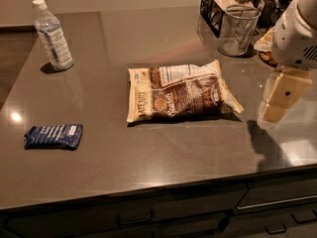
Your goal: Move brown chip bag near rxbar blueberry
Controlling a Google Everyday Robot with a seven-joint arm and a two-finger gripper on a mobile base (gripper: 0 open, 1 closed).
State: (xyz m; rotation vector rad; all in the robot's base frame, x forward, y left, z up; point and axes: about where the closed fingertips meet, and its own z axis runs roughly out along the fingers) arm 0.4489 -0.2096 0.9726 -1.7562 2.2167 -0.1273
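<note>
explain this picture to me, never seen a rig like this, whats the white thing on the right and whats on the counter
The white thing is a robot's arm; the cream part at its end is the gripper, its grasping hand. It hangs above the right side of the counter, right of the chip bag, with nothing in it. The single camera looks down over the counter from the front; its mount isn't known. The chip bag lies in the middle, a blue bar front left, a bottle back left, a mesh cup and a basket back right.
</note>
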